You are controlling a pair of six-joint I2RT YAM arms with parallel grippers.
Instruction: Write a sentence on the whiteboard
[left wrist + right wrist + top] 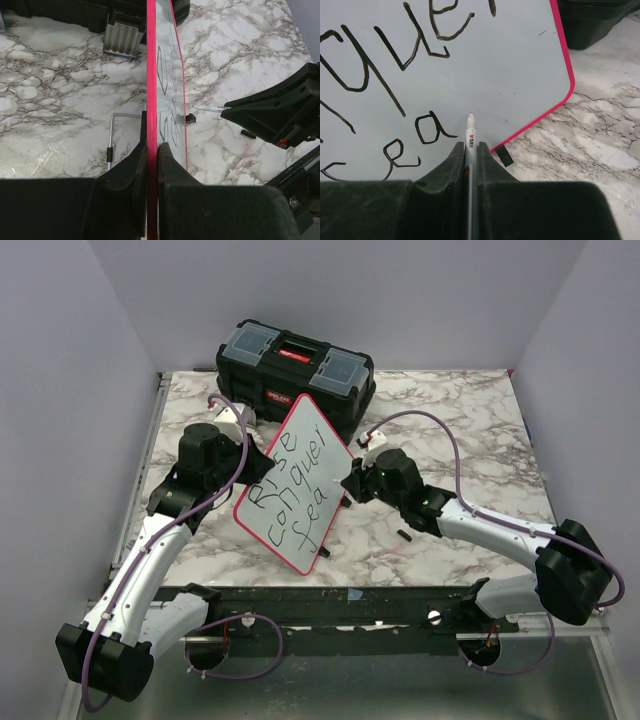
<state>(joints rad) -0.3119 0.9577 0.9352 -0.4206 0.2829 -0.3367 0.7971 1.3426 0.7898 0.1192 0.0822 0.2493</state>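
Between the right gripper (470,150) fingers, clamped tight, sits the marker (470,132), its tip at the whiteboard (520,60) face just right of the "a" in "fea"; contact unclear. Opposite, the left gripper (151,150) is pinched shut on the board's pink rim, propping it tilted above the marble table (450,430), in front of the toolbox (295,365). So far the sentence (296,485) reads "Rise conquer fea", last word unfinished. Step: mid-word writing. Next move likely an "r" beside the "a", with light tip pressure and the board steady.
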